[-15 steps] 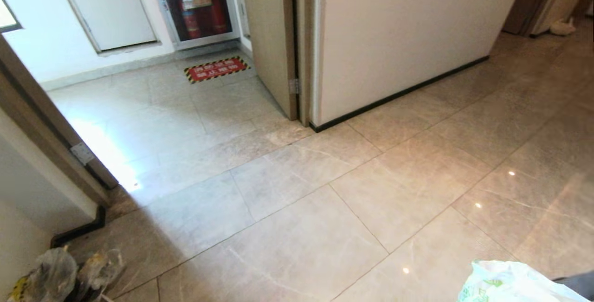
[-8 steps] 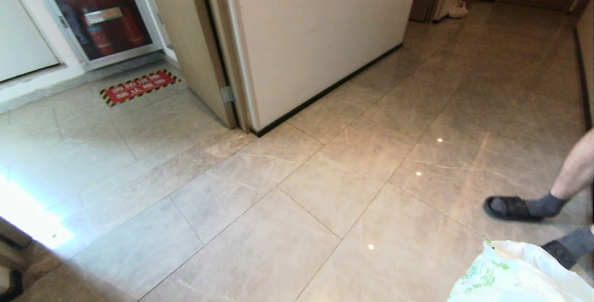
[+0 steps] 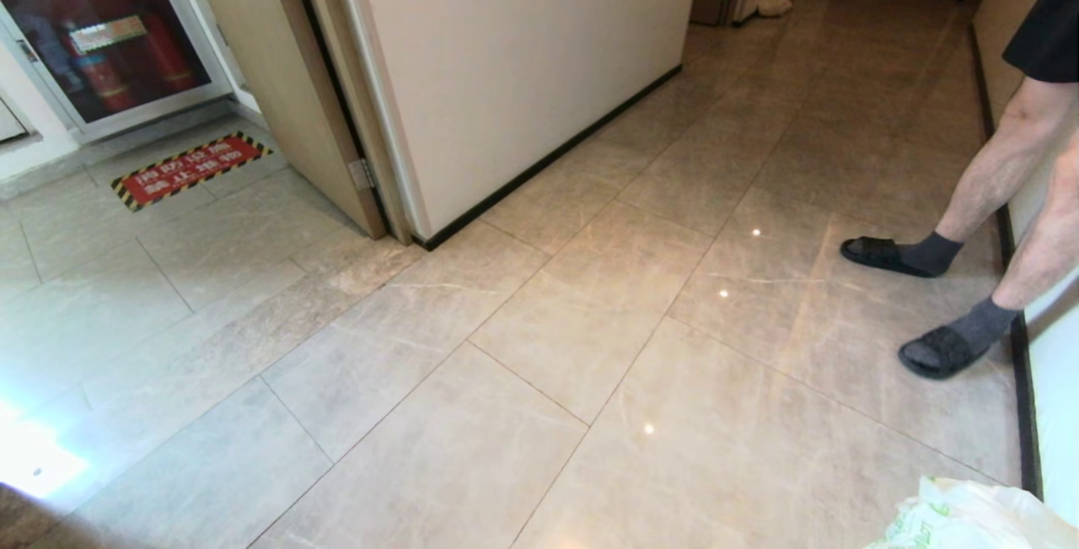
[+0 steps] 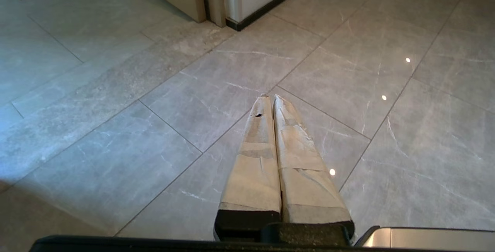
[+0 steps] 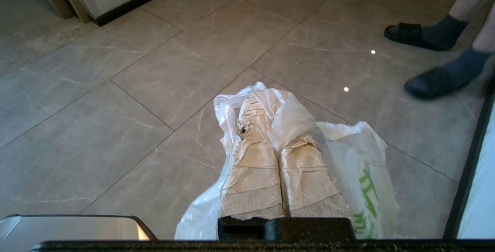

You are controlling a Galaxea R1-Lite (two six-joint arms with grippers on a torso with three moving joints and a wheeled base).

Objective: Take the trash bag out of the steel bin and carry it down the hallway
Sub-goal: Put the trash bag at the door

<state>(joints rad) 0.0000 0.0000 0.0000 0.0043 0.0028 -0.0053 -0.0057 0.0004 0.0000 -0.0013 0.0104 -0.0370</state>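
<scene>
Fire cabinet (image 3: 101,34): stood at far left behind glass, red extinguishers inside.
Floor sign (image 3: 190,169): a red strip with yellow-black edging lay flat on the tiles before the cabinet.
Door (image 3: 287,85): a tan leaf stood open, its edge against the wall corner.
Wall (image 3: 523,51): cream, with a black baseboard, ran back along the left side of the hallway (image 3: 759,153).
Left gripper (image 4: 269,98): taped fingers were pressed together, holding nothing, hovering over bare tile.
Right gripper (image 5: 257,97): fingers were pinched together on the plastic of the trash bag (image 5: 348,159), which draped over and beside them.
Trash bag, head view: only its white top with green print showed at the lower right corner (image 3: 969,519).
Person (image 3: 1003,153): stood at right near the far wall, legs bare, in grey socks and black slides, in the corridor just ahead of the bag.
Far end: a small pale bundle (image 3: 774,2) lay by a doorway.
</scene>
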